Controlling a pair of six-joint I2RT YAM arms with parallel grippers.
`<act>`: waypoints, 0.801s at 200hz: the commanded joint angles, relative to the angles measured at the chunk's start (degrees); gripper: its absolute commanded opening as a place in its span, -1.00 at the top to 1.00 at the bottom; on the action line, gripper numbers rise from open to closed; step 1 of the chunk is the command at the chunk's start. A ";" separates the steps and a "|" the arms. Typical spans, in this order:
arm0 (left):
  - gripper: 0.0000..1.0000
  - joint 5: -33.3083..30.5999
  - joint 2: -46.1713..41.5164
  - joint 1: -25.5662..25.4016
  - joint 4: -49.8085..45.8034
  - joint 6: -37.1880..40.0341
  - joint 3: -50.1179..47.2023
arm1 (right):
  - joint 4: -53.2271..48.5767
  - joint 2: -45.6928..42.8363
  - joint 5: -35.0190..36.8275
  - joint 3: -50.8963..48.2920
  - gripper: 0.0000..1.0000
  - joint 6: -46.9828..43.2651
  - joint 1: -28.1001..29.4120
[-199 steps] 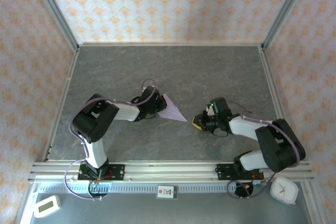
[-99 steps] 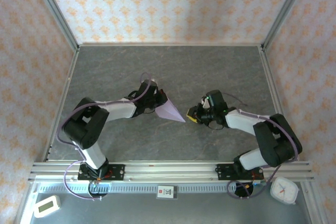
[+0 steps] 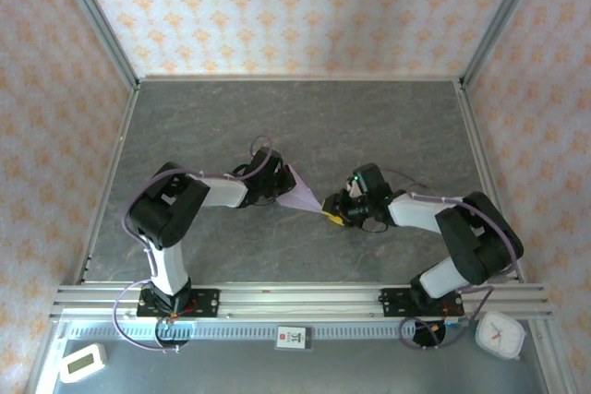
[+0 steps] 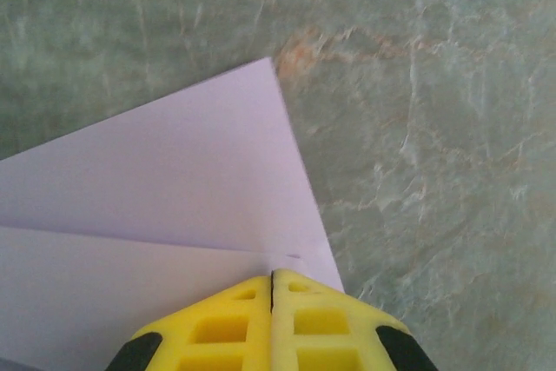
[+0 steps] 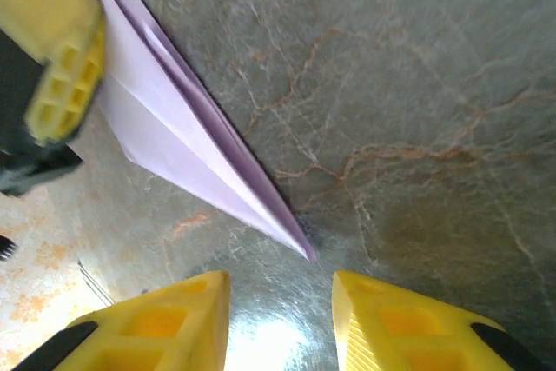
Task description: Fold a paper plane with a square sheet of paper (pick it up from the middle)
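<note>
Left gripper (image 3: pixel 280 187) clenches the paper plane (image 3: pixel 304 197); right gripper (image 5: pixel 278 288) gapes at its tip; rail label (image 3: pixel 290 337) illegible; clock (image 3: pixel 500 333) near right.

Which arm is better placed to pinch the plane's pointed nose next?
Right. The right gripper has its jaws apart just short of the paper plane, whose tip points between them. The left gripper is shut on the plane's wide end, away from the nose.
</note>
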 commanded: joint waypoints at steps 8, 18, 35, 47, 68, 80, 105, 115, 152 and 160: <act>1.00 -1.23 2.63 0.65 -1.29 3.37 0.07 | 1.19 0.90 1.01 1.01 0.26 0.56 1.04; 1.00 -1.10 2.60 0.73 -1.21 3.82 -0.68 | 1.57 1.16 0.91 1.37 0.26 0.86 1.08; 1.00 -1.10 2.22 0.93 -1.06 4.19 -1.73 | 1.98 1.94 1.01 2.40 0.26 1.14 1.24; 1.00 -0.92 1.89 1.10 -0.74 4.37 -2.58 | 2.12 2.72 1.09 3.42 0.26 1.15 1.24; 1.00 -0.89 1.54 1.18 -0.87 4.81 -3.59 | 2.04 4.19 1.26 5.46 0.28 0.98 1.25; 1.00 -0.84 1.32 1.18 -0.70 4.82 -4.18 | 1.78 5.05 1.49 6.82 0.30 0.76 1.24; 1.00 -0.81 1.01 1.14 0.27 4.51 -5.50 | 1.30 6.55 1.51 8.74 0.35 0.45 1.28; 1.00 -0.82 1.01 1.14 0.48 4.38 -5.73 | 0.91 6.58 1.48 8.83 0.35 0.27 1.31; 1.00 -0.77 0.59 1.27 0.45 4.63 -6.43 | -2.32 4.30 3.79 6.47 0.33 -1.71 1.11; 1.00 -0.86 0.49 1.27 0.46 4.72 -6.57 | -3.11 3.69 4.65 5.63 0.32 -2.38 0.86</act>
